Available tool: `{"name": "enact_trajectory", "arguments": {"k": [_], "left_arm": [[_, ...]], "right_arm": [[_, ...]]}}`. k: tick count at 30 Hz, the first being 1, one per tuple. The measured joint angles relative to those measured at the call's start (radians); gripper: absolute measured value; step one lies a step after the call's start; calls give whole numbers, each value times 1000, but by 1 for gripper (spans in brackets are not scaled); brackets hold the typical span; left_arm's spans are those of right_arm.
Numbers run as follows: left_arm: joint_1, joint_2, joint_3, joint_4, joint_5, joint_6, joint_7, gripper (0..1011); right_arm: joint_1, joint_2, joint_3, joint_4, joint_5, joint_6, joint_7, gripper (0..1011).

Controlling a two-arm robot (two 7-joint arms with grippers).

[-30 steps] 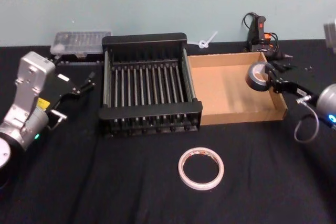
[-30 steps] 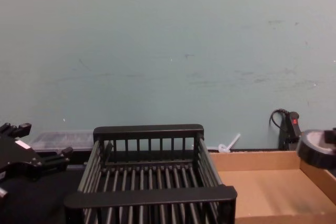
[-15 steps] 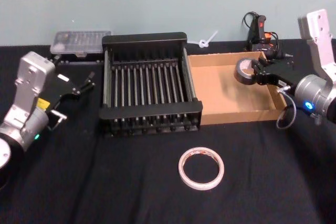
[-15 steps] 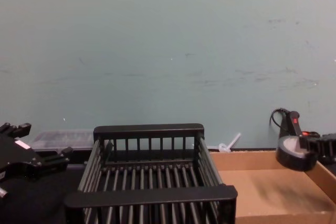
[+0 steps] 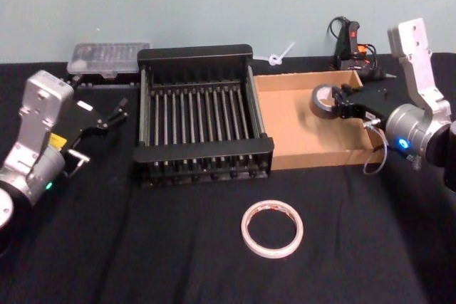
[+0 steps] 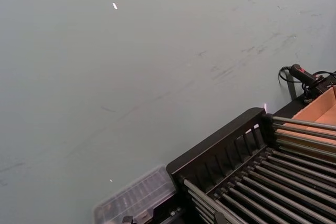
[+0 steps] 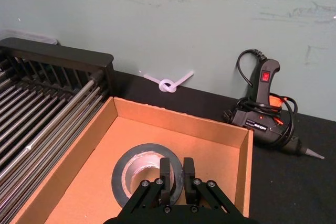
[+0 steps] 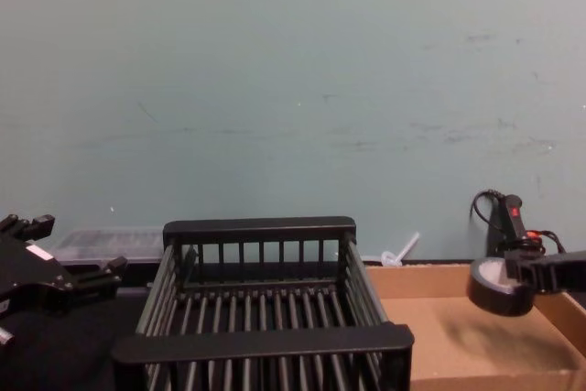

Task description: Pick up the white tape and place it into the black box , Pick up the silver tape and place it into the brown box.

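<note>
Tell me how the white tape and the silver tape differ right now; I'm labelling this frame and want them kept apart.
The white tape is a wide, thin ring; the silver tape is a smaller, thicker dark grey roll. The white tape lies flat on the black table, untouched, while the silver tape is held by the right gripper above the brown box. Both are round rolls with open centres.

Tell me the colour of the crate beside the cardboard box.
Black, clearest in the head view.

Silver-grey wrist housings, black jaws; left arm yellow label (green light), right arm blue light, grey cable.
</note>
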Motion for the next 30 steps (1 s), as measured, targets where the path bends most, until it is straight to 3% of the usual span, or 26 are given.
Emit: {"name": "enact_trajectory", "arguments": {"k": [13, 30], "left_arm": [[0, 0, 0, 0, 0, 0, 0, 1001], [0, 0, 0, 0, 0, 0, 0, 1001]], "right_arm": [[1, -3, 1, 4, -6, 0, -1, 188], [1, -2, 1, 2, -3, 0, 0, 718]]}}
